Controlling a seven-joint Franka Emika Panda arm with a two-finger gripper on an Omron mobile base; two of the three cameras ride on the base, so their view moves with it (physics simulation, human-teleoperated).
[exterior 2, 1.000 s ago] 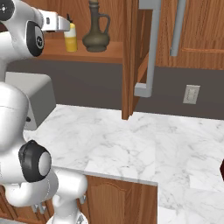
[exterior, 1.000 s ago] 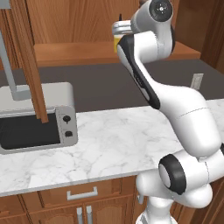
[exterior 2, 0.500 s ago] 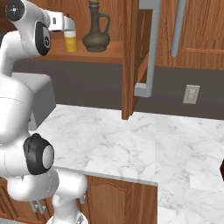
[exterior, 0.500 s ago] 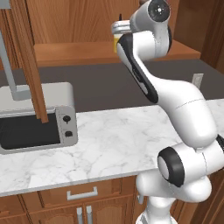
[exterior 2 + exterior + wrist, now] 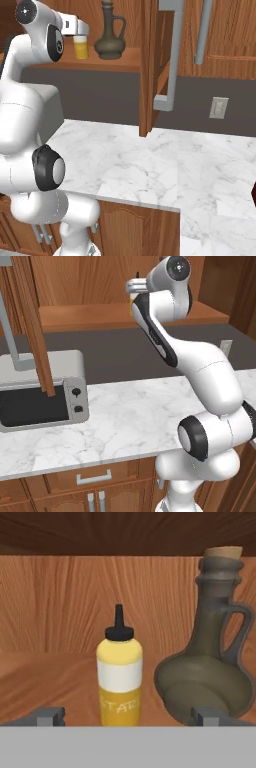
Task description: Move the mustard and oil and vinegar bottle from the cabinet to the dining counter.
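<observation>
Gripper (image 5: 127,714) released, jaws wide, level with cabinet (image 5: 125,60) shelf front edge. Mustard (image 5: 119,674) upright on shelf, dead ahead, centred between 2 fingertips (image 5: 49,715), not touching. Oil and vinegar bottle (image 5: 207,647) just beside mustard, toward open door (image 5: 148,65).

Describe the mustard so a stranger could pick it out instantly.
Look at the open wooden cabinet and its shelf. Two bottles stand there side by side. The mustard is the shorter yellow one with a dark pointed cap, beside the dark round-bellied flask.
</observation>
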